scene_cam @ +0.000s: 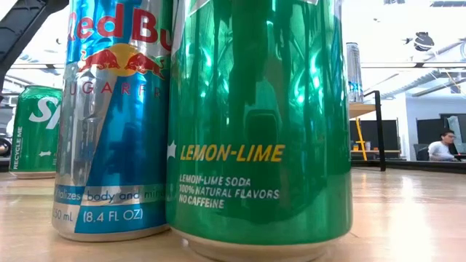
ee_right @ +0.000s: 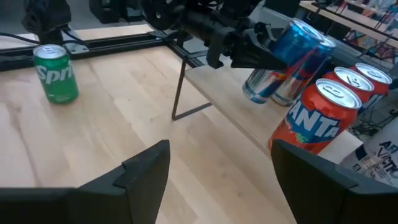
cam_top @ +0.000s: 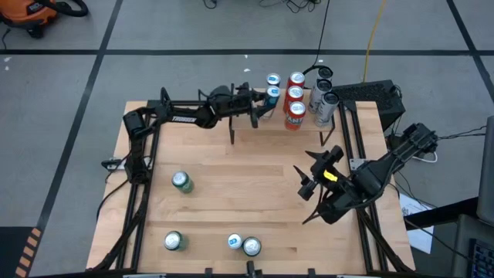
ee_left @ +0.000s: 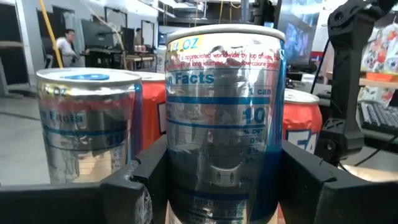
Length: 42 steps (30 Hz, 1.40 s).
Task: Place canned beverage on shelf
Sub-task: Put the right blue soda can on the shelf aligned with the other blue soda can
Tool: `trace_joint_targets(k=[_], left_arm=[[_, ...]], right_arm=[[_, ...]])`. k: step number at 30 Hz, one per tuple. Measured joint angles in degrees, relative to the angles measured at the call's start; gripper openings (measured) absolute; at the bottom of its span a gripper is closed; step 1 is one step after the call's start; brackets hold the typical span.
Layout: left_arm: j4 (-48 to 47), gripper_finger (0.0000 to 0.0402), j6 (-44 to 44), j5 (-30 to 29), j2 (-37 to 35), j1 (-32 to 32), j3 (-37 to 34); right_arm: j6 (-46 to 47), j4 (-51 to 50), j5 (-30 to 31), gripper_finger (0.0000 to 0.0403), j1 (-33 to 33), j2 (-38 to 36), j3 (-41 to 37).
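The shelf (cam_top: pixel 248 122) stands at the table's far edge and carries silver-blue, orange (cam_top: pixel 295 112) and silver-black cans (cam_top: pixel 327 103); it also shows in the right wrist view (ee_right: pixel 231 115). My left gripper (cam_top: pixel 268 100) reaches over the shelf's left end and is shut on a silver-blue can (ee_left: pixel 221 112), next to another silver-blue can (ee_left: pixel 87 124). My right gripper (cam_top: pixel 312 179) hangs open and empty over the table's right half, in front of the shelf. My left gripper pinches the silver-blue can between its two fingers (ee_left: pixel 140 180), one on each side of the can's lower body (ee_left: pixel 180 174). The fingers come level from the table's left. The can stands upright; I cannot tell whether its base rests on the shelf board.
Green cans stand on the table at the left (cam_top: pixel 181 181), near left (cam_top: pixel 174 241) and near middle (cam_top: pixel 252 247), beside a silver-blue can (cam_top: pixel 235 242). These last two fill the low view (scene_cam: pixel 258 124). A person sits in the room beyond (scene_cam: pixel 440 148).
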Motion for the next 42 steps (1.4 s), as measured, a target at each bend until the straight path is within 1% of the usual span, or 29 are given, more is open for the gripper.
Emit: trace_joint_targets(k=[5, 9, 12, 14, 18, 21, 25, 27, 29, 31, 33, 38, 42], left_arm=[[1.0, 0.0209, 2.0, -0.2, 0.2, -0.2, -1.2], [4.6, 0.0209, 1.9, -0.8, 3.1, -0.4, -1.2], [8.6, 0.0209, 0.0, -1.4, 5.0, -0.5, -1.2], [9.2, 0.0212, -0.8, -1.5, 5.6, -0.4, -1.2], [8.3, 0.0236, -0.9, -1.9, 5.8, -0.5, -1.0], [7.3, 0.0260, -1.0, -1.8, 5.8, -0.5, -1.1], [6.3, 0.0298, 0.6, -1.5, 5.6, -0.5, -1.1], [5.6, 0.0315, 1.3, 1.0, 4.9, -0.5, -1.2], [4.8, 0.0328, 1.3, 1.9, 4.5, -0.5, -1.2], [1.4, 0.0336, 0.6, 2.1, 2.7, -0.3, -1.3], [-2.3, 0.0339, 2.5, 1.8, 0.3, -0.3, -1.2], [-14.0, 0.0340, 10.4, -3.1, -4.7, -0.1, -1.2], [-22.3, 0.0340, 11.5, -5.9, -9.3, 0.0, -1.2]], right_arm=[[1.1, 0.0, 1.3, 0.0267, 1.4, -0.1, -0.8], [1.6, 0.0, 1.7, 0.0267, 2.2, -0.1, -0.8], [2.0, 0.0, 2.6, 0.0267, 2.8, -0.1, -0.8], [2.5, 0.0, 2.6, 0.0267, 3.1, -0.1, -0.8], [3.6, -0.8, 2.6, 0.0267, 3.0, 0.6, -0.8], [5.5, -0.7, 2.6, 0.0267, 3.0, 1.1, -2.4], [10.3, 0.4, 4.6, 0.0267, 3.0, 1.4, -6.8], [13.2, 1.3, 5.6, 0.0267, 3.0, 1.4, -9.5], [16.2, 2.1, 5.6, 0.0267, 3.0, 1.4, -12.2], [19.1, 3.4, 5.7, 0.0267, 3.1, 1.3, -14.7], [21.0, 4.8, 5.7, 0.0267, 3.1, 1.3, -17.1], [26.2, 5.4, 5.8, 0.0267, 3.3, 1.4, -20.8], [28.6, 6.2, 6.0, 0.0267, 3.3, 1.3, -22.6]])
